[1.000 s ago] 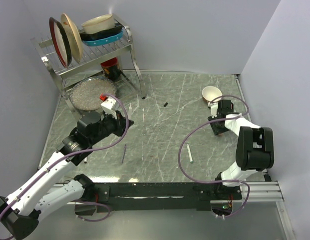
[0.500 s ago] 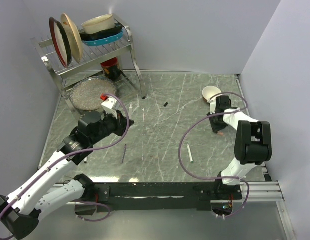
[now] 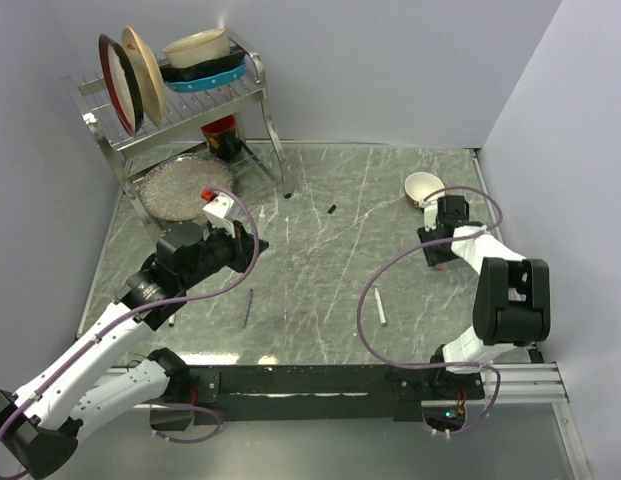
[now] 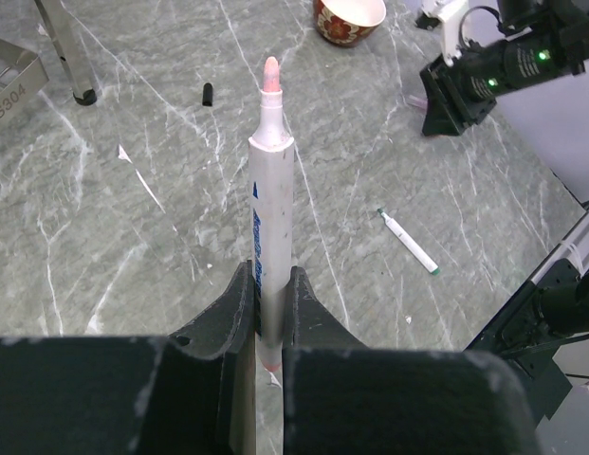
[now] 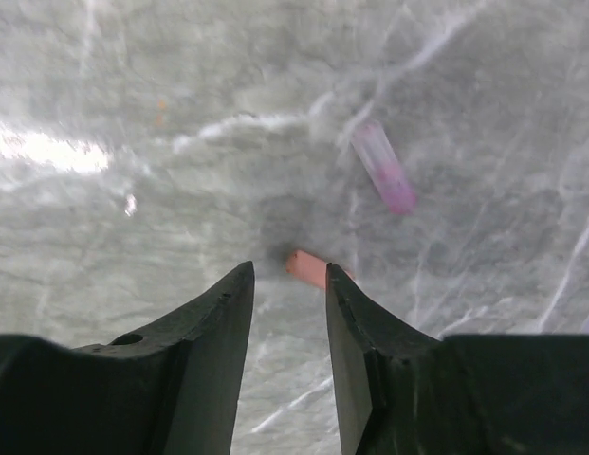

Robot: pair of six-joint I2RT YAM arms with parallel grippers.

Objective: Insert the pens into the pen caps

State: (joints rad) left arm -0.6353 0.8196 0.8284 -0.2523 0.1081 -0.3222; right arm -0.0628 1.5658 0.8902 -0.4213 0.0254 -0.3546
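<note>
— Where is the pen to be found?
— The pen [image 4: 271, 199] is clamped by its rear end in the left pincer [image 4: 270, 281]. Its barrel runs straight out from the jaws and its pinkish tip is bared and pointed away. It is judged to be held this way so that a cap can be pushed straight on.
— And the cap?
— The red-orange cap [image 5: 306, 266] is seen lying on the table [image 5: 133, 190], just beyond the tips of the right pincer [image 5: 287, 273] and partly hidden behind one finger. The jaws are set apart with nothing between them, so the cap is not yet gripped. The pincer is pointed down at it, presumably so that it can be straddled and picked up.
— What else is to be dealt with?
— A green pen [image 4: 408, 242] is seen on the table between the arms; whether it is capped cannot be told. A black cap [image 4: 207, 94] lies farther off, well apart from both pincers.
</note>
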